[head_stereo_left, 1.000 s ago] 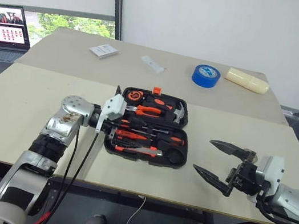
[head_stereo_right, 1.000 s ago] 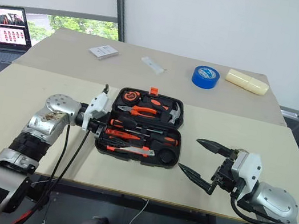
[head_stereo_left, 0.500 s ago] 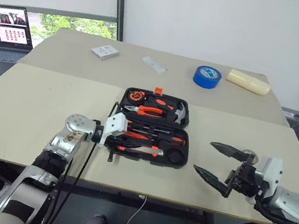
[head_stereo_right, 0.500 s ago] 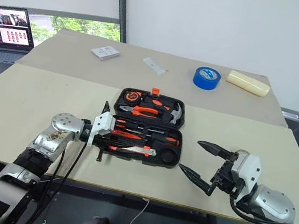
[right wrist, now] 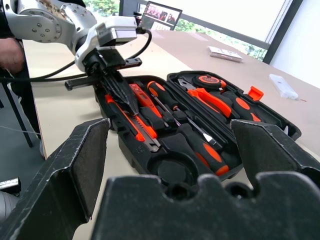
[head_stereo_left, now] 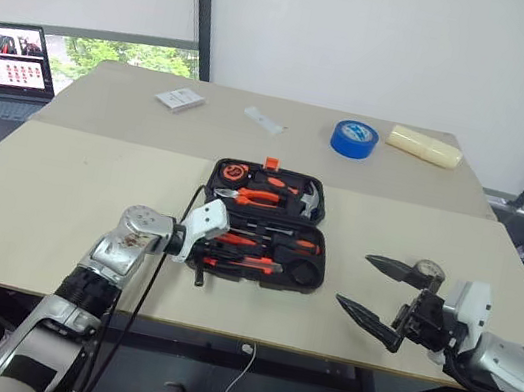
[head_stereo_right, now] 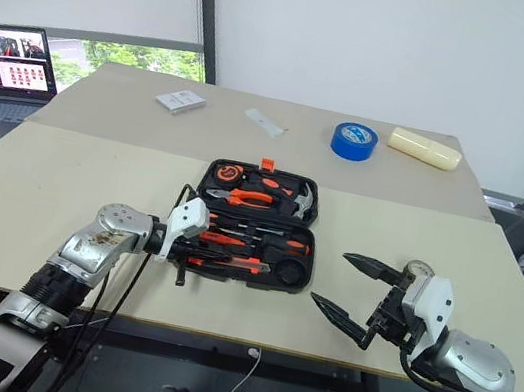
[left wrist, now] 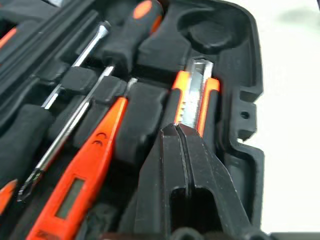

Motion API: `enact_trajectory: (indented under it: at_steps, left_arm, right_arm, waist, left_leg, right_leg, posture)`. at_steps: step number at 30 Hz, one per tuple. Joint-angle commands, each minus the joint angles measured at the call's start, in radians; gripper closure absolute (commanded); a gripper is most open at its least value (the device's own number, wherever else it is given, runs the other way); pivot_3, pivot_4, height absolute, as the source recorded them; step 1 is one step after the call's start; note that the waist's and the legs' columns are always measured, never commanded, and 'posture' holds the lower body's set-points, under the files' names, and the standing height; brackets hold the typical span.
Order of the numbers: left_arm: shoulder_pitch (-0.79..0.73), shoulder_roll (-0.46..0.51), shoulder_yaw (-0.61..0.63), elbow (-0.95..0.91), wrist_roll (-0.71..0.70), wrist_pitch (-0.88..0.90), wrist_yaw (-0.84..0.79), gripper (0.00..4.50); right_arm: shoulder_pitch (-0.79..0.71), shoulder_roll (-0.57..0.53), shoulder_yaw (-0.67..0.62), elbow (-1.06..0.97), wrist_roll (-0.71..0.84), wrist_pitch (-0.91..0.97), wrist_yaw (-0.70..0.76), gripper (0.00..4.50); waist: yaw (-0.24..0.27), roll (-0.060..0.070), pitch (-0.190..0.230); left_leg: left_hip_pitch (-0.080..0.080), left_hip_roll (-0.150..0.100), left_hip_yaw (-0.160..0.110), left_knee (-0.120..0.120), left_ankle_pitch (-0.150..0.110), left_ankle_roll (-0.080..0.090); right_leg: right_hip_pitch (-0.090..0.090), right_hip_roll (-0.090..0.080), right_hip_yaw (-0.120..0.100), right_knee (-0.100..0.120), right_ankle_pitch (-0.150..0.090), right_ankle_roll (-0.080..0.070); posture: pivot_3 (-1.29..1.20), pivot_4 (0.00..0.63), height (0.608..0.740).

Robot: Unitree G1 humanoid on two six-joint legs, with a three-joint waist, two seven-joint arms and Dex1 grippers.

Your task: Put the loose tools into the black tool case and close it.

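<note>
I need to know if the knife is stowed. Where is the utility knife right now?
The utility knife lies in the front slot of the open tool case, beside the orange tester screwdriver, with the shut left gripper on it.

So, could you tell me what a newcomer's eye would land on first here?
The open black tool case at the table's middle, packed with orange-and-black tools. The left pincer, shut, presses its tips over the utility knife in the case's near row. The right pincer hangs wide open and empty to the case's right.
</note>
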Motion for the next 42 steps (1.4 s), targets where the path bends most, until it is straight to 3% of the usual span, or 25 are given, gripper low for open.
enact_trajectory:
  at_steps: [1,2,3,4,5,7,10,15,22,26,30,34,38,42]
  left_arm:
    - [0.056,0.02,-0.071,0.047,0.039,0.048,-0.026,4.48]
    - [0.056,0.023,-0.07,0.052,0.042,0.038,-0.028,4.48]
    - [0.051,-0.032,0.018,0.067,-0.031,-0.112,-0.02,4.48]
    - [0.049,-0.078,0.104,0.058,-0.122,-0.214,-0.042,3.98]
    - [0.048,-0.106,0.174,0.041,-0.196,-0.282,-0.063,3.84]
    - [0.058,-0.103,0.242,0.015,-0.255,-0.318,-0.089,3.13]
    - [0.099,-0.067,0.28,-0.036,-0.293,-0.351,-0.119,1.97]
    - [0.207,-0.019,0.318,-0.152,-0.328,-0.348,-0.108,0.09]
    - [0.395,0.099,0.391,-0.262,-0.381,-0.241,-0.071,0.01]
    - [0.402,0.071,0.464,-0.316,-0.47,-0.211,-0.001,0.01]
    - [0.424,0.052,0.448,-0.376,-0.474,-0.202,0.04,0.01]
    - [0.432,0.044,0.401,-0.419,-0.49,-0.157,0.038,0.01]
    - [0.413,0.041,0.368,-0.437,-0.473,-0.17,0.03,0.01]
    - [0.418,0.045,0.346,-0.467,-0.462,-0.178,0.033,0.01]
  right_arm:
    - [0.0,0.005,-0.03,-0.032,0.019,0.008,-0.019,0.0]
    - [0.004,0.004,-0.033,-0.033,0.02,0.009,-0.021,0.0]
    - [0.02,0.006,-0.048,-0.039,0.022,0.011,-0.034,0.0]
    - [0.042,0.012,-0.075,-0.045,0.027,0.012,-0.056,0.0]
    - [0.067,0.021,-0.107,-0.049,0.032,0.011,-0.079,0.0]
    - [0.123,0.046,-0.18,-0.04,0.024,-0.014,-0.12,0.0]
    - [0.21,0.092,-0.277,0.007,-0.018,-0.062,-0.177,0.0]
    - [0.337,0.159,-0.374,0.112,-0.039,-0.112,-0.207,0.0]
    - [0.419,0.175,-0.4,0.196,-0.123,-0.134,-0.269,0.0]
    - [0.292,-0.012,-0.354,0.146,-0.107,0.048,-0.239,0.0]
    - [0.092,-0.186,-0.266,0.219,-0.113,0.232,-0.207,0.0]
    - [-0.209,-0.3,-0.073,0.438,-0.164,0.342,-0.082,0.0]
    - [-0.509,-0.307,0.136,0.735,-0.33,0.35,-0.033,0.0]
    - [-0.683,-0.286,0.282,0.987,-0.461,0.313,0.032,0.0]
  waist:
    - [0.001,0.0,-0.001]
    - [0.001,0.0,-0.002]
    - [0.0,0.0,-0.002]
    - [0.001,0.001,-0.003]
    - [0.003,0.001,-0.004]
    - [0.008,-0.004,0.0]
    - [0.006,-0.008,0.002]
    - [0.003,-0.007,0.002]
    - [-0.015,-0.003,0.002]
    - [-0.03,0.0,0.005]
    - [-0.026,-0.004,0.005]
    - [-0.02,-0.006,0.007]
    - [-0.014,-0.007,0.008]
    - [-0.005,-0.007,0.008]
  left_leg:
    - [0.0,0.0,0.0,0.0,0.0,0.0]
    - [0.0,0.0,0.0,0.0,0.0,0.0]
    - [0.0,0.0,0.0,0.0,0.0,0.0]
    - [0.0,0.0,0.0,0.0,0.0,0.0]
    - [0.0,0.0,0.0,-0.001,0.0,0.0]
    - [-0.004,-0.001,0.0,0.0,0.0,0.0]
    - [-0.01,0.0,-0.001,0.001,0.0,0.001]
    - [-0.006,-0.001,0.0,-0.001,-0.001,0.001]
    - [-0.004,0.001,0.001,-0.002,-0.003,-0.003]
    - [-0.004,0.002,0.004,-0.001,-0.003,-0.003]
    - [-0.002,-0.001,0.005,-0.001,-0.003,-0.003]
    - [-0.003,-0.001,0.005,-0.001,-0.003,-0.002]
    - [-0.014,-0.001,0.003,-0.001,0.001,0.004]
    - [-0.018,-0.002,0.002,-0.001,0.0,0.009]
  right_leg:
    - [0.0,0.0,0.0,0.0,0.0,0.0]
    - [0.0,0.0,0.0,0.0,0.0,0.0]
    - [0.0,0.0,0.0,0.0,-0.001,0.0]
    - [0.0,0.0,0.0,0.0,-0.001,0.0]
    - [0.0,0.0,0.0,-0.001,-0.001,0.0]
    - [-0.003,-0.001,0.0,0.0,0.0,0.0]
    - [-0.007,0.0,0.0,0.0,0.0,-0.002]
    - [-0.003,0.0,0.001,-0.002,-0.001,0.0]
    - [-0.007,-0.001,0.0,-0.002,0.0,-0.002]
    - [-0.014,-0.005,0.003,-0.002,0.0,-0.003]
    - [-0.013,-0.006,0.002,-0.002,0.001,-0.002]
    - [-0.014,-0.005,0.003,-0.003,0.001,-0.002]
    - [-0.017,-0.001,0.005,-0.002,0.002,-0.002]
    - [-0.019,0.0,0.005,-0.002,0.005,0.0]
  posture:
    - [0.0,0.15,0.74]
    - [0.0,0.15,0.74]
    - [0.0,0.15,0.74]
    - [0.0,0.15,0.74]
    - [0.0,0.15,0.74]
    - [0.0,0.15,0.74]
    - [0.0,0.15,0.74]
    - [0.0,0.15,0.74]
    - [0.0,0.15,0.74]
    - [0.0,0.15,0.74]
    - [0.0,0.15,0.74]
    - [0.0,0.15,0.74]
    - [0.0,0.15,0.74]
    - [0.0,0.15,0.74]
